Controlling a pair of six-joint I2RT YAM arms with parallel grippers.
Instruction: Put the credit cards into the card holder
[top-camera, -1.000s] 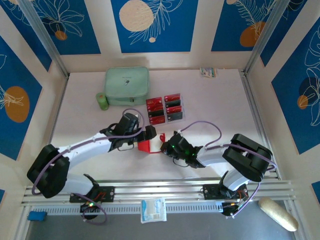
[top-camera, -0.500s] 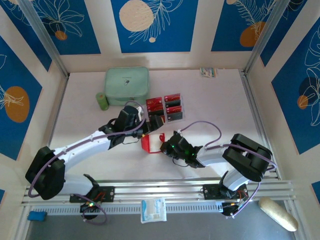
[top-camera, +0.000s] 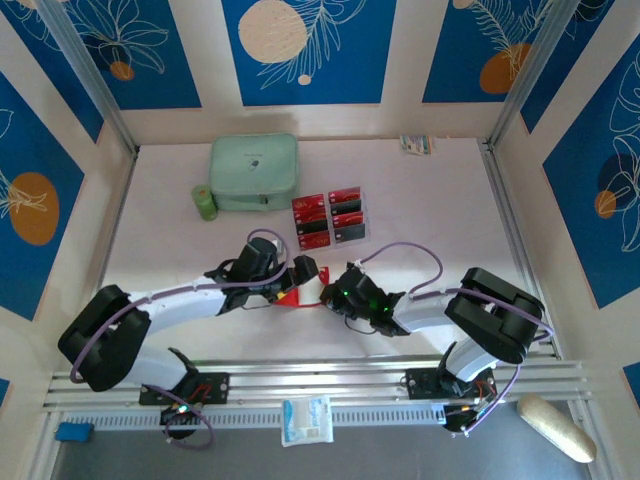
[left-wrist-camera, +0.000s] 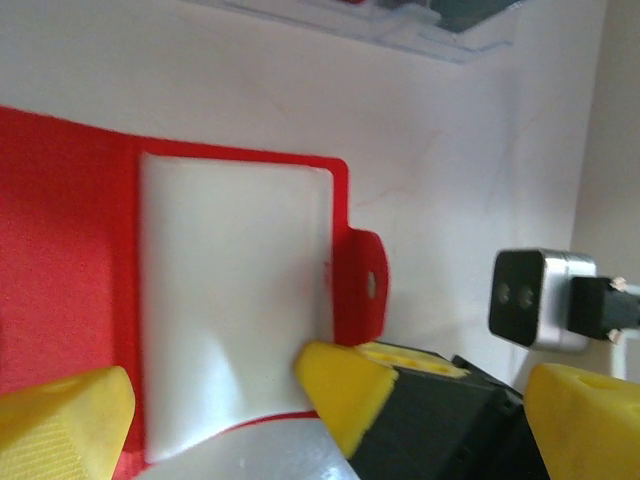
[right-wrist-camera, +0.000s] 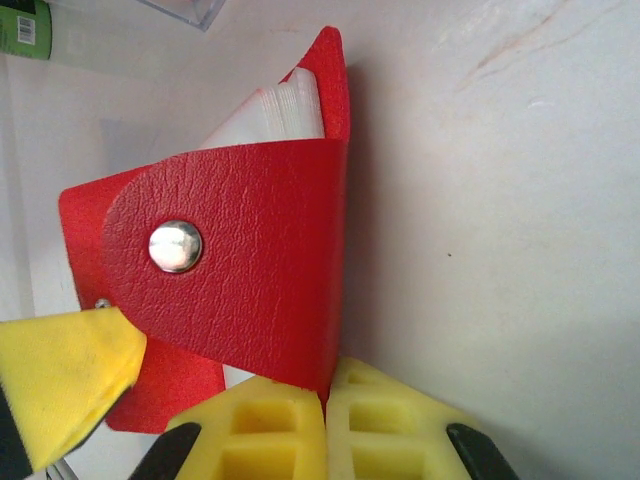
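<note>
The red card holder (top-camera: 291, 293) lies open on the table between the two grippers. My right gripper (right-wrist-camera: 328, 400) is shut on the edge of its red flap (right-wrist-camera: 240, 280), which bears a silver snap (right-wrist-camera: 175, 246). Pale sleeves (right-wrist-camera: 290, 100) fan out behind the flap. My left gripper (left-wrist-camera: 330, 400) is open, its yellow fingers (left-wrist-camera: 60, 425) spread either side of the holder's clear sleeve (left-wrist-camera: 230, 300) and snap tab (left-wrist-camera: 365, 285), with a right fingertip between them. The red and black credit cards (top-camera: 328, 217) sit in a clear tray behind the grippers.
A mint-green zip case (top-camera: 254, 172) lies at the back left with a small green roll (top-camera: 205, 202) beside it. A small packet (top-camera: 416, 144) rests against the back wall. Raised side walls enclose the white table (top-camera: 440, 220).
My left gripper went up toward the cards half a second ago and has come back down over the card holder, still open. The right gripper has kept its grip and place.
</note>
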